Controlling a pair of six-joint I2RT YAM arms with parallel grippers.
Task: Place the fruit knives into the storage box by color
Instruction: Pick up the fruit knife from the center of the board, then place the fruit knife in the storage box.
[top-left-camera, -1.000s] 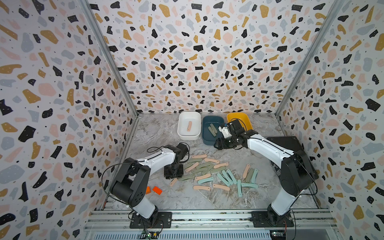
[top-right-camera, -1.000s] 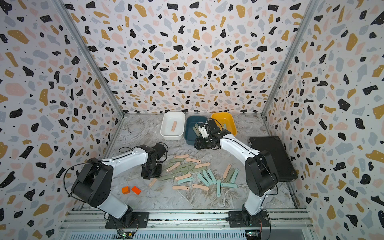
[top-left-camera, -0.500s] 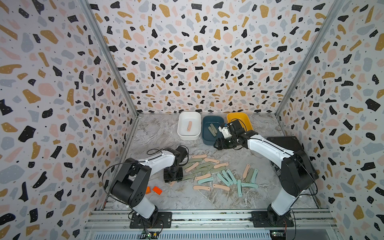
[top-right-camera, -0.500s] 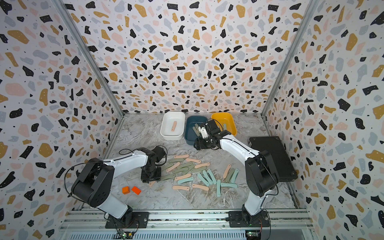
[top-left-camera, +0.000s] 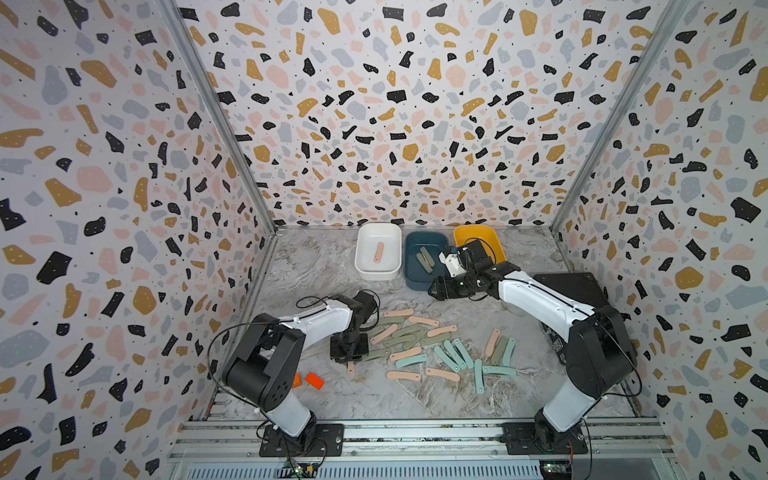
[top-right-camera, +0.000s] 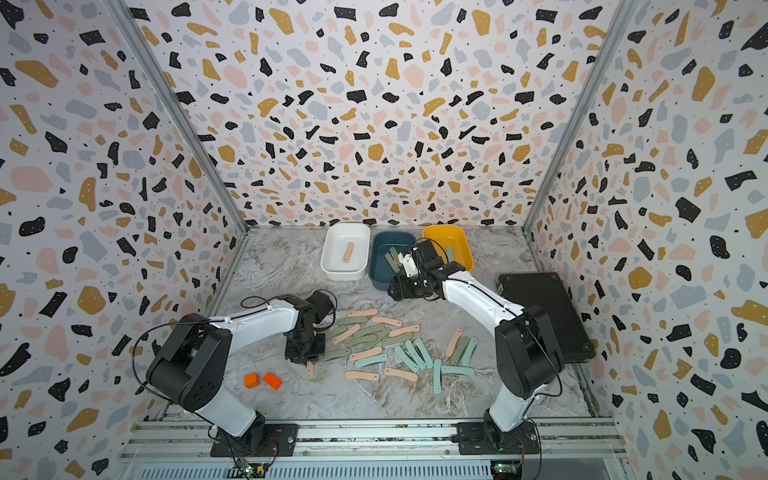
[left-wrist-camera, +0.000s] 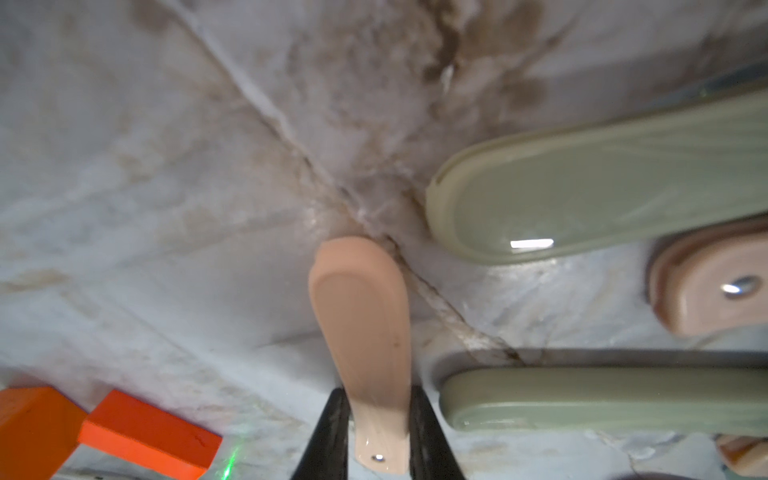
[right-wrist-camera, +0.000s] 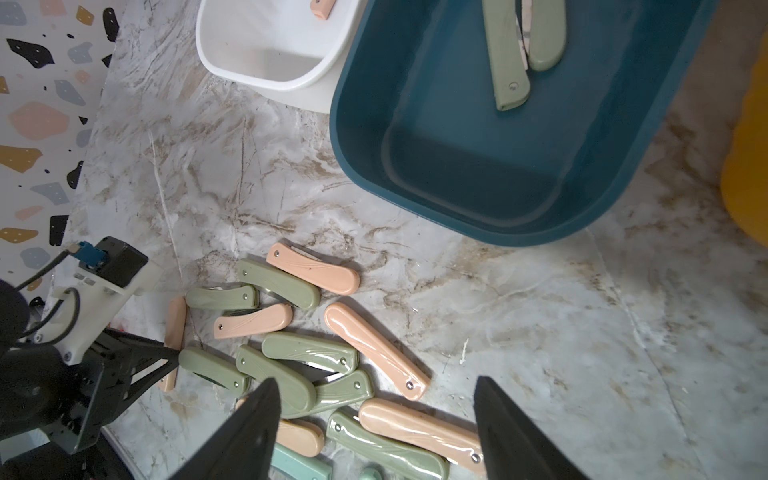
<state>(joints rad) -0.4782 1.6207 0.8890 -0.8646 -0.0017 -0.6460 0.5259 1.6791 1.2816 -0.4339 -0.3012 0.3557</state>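
Pinched between black fingers (left-wrist-camera: 328, 432) of left gripper (left-wrist-camera: 376, 392): smooth, matte, round-ended peach knife (left-wrist-camera: 361, 316), over grey-veined marble-look tabletop (left-wrist-camera: 166, 166). Right gripper (right-wrist-camera: 374, 379) spread wide, empty, above glossy curved fruit knives (right-wrist-camera: 376, 349) strewn near rounded dark-teal tub (right-wrist-camera: 469, 174) holding two sage knives (right-wrist-camera: 507, 62).

Even, bright light; blurred wrist close-up.

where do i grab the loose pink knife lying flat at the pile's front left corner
The pink knife: take its middle from straight above, closing across the narrow width. It lies flat, touching nothing else as far as the top views show, so both long edges are free.
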